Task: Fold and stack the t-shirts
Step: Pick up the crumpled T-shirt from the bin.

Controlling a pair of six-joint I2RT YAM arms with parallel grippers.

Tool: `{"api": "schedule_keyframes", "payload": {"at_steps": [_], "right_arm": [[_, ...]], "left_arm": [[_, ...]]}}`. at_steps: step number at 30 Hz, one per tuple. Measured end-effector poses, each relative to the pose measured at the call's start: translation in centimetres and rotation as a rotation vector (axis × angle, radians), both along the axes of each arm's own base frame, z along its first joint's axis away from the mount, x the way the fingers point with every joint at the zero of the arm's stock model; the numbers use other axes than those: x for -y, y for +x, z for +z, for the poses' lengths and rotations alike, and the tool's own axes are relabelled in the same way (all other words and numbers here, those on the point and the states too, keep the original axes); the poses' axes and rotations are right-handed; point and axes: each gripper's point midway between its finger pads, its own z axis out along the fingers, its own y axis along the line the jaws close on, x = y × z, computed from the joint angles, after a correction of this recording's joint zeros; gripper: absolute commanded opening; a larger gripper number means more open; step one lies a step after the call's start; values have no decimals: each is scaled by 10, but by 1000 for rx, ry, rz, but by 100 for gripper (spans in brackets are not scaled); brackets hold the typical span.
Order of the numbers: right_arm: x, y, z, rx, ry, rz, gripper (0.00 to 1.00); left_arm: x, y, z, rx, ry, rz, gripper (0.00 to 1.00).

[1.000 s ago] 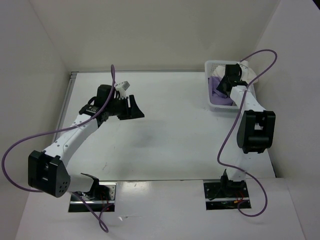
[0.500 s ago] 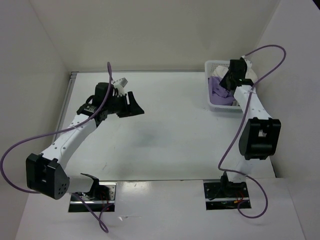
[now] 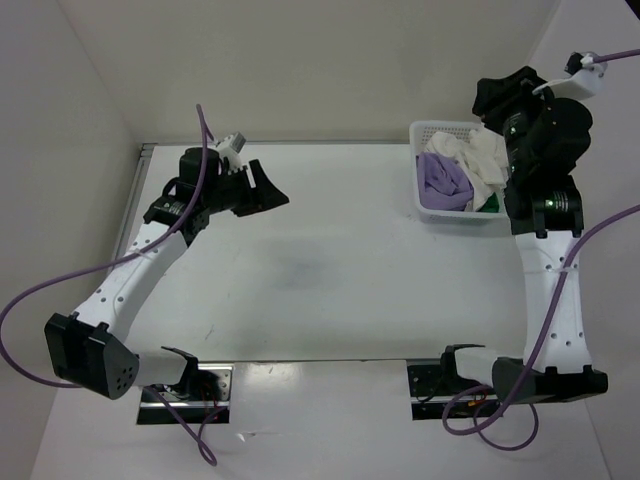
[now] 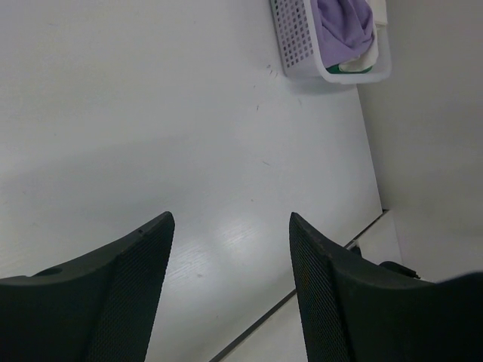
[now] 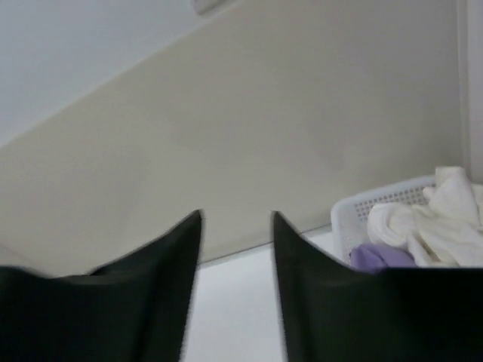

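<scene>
White table (image 3: 330, 270) carries the basket (image 3: 425, 130), where the three t-shirts (image 3: 443, 178), lavender, white and green, lie bunched well below the right gripper (image 5: 236, 217), jaws spread and empty. Left gripper (image 4: 230, 217), likewise spread, hovers well apart. Judged step: first pick, not yet made; next, descend onto one shirt. No legible writing.

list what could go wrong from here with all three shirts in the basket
The right hand hangs empty, raised well clear of the basket, so the next grasp may miss. The white shirt is heaped over the rim and could slide off. It lies against the lavender shirt, so one pull might drag both.
</scene>
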Motion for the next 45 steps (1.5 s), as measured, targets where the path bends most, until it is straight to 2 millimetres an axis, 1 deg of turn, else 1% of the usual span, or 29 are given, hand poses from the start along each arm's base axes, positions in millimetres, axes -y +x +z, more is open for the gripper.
{"api": "schedule_keyframes", "payload": {"at_steps": [1, 2, 3, 4, 5, 6, 7, 8, 9, 11, 12, 14, 16, 18, 22, 24, 27, 30, 33, 36, 37, 38, 41, 42, 44, 45], "right_arm": [[1, 1, -4, 1, -7, -3, 65], [2, 4, -14, -21, -14, -7, 100], [2, 12, -29, -54, -12, -9, 100], [3, 25, -50, -108, -22, -13, 100], [3, 38, -70, -155, -25, -16, 95], [5, 49, -89, -200, -28, -23, 79], [6, 64, -119, -266, -34, -32, 70], [9, 77, -152, -343, -39, -43, 63], [11, 86, -185, -419, -44, -56, 59], [17, 98, -245, -559, -56, -85, 57], [19, 101, -267, -611, -62, -100, 57], [24, 105, -298, -687, -73, -123, 57], [28, 105, -313, -722, -79, -140, 57], [33, 106, -318, -733, -83, -162, 57], [46, 105, -320, -740, -86, -213, 58], [51, 102, -326, -751, -85, -236, 61], [60, 98, -344, -792, -80, -261, 62], [66, 100, -365, -838, -73, -277, 62], [66, 102, -384, -876, -69, -269, 62], [64, 103, -393, -894, -59, -246, 56], [64, 104, -394, -896, -57, -240, 49], [64, 104, -397, -901, -56, -234, 47], [62, 107, -400, -905, -42, -214, 37], [61, 108, -400, -905, -38, -205, 37], [58, 109, -400, -904, -28, -192, 29], [57, 109, -399, -901, -24, -181, 27]], "left_arm": [[0, 0, 0, -2, -4, 3, 70], [0, 0, 0, -6, -5, 4, 68], [0, 1, 0, -8, -6, 6, 65], [0, 1, -1, -9, -6, 7, 62], [0, 1, -1, -9, -4, 9, 60], [-1, 2, -1, -8, -3, 11, 56], [-1, 2, -2, -8, -2, 12, 53], [-1, 2, -3, -9, 0, 13, 48], [-1, 2, -6, -14, 4, 13, 46], [-1, 3, -11, -23, 11, 12, 46], [-1, 3, -15, -32, 15, 12, 46], [-3, 4, -22, -41, 29, 14, 46], [-4, 5, -28, -46, 39, 14, 47], [-5, 5, -32, -54, 45, 15, 47], [-5, 6, -40, -64, 48, 15, 49], [-5, 8, -44, -69, 50, 14, 49], [-4, 10, -54, -90, 61, 8, 50], [-3, 12, -64, -107, 72, -3, 51], [-2, 13, -68, -117, 74, -10, 52], [-1, 13, -69, -120, 74, -14, 52], [-1, 13, -69, -119, 74, -14, 52], [-1, 13, -69, -119, 73, -15, 52], [-1, 13, -70, -121, 74, -15, 52], [-1, 13, -70, -122, 74, -15, 52], [-1, 13, -70, -122, 74, -16, 52], [-1, 13, -70, -121, 73, -16, 52]]}}
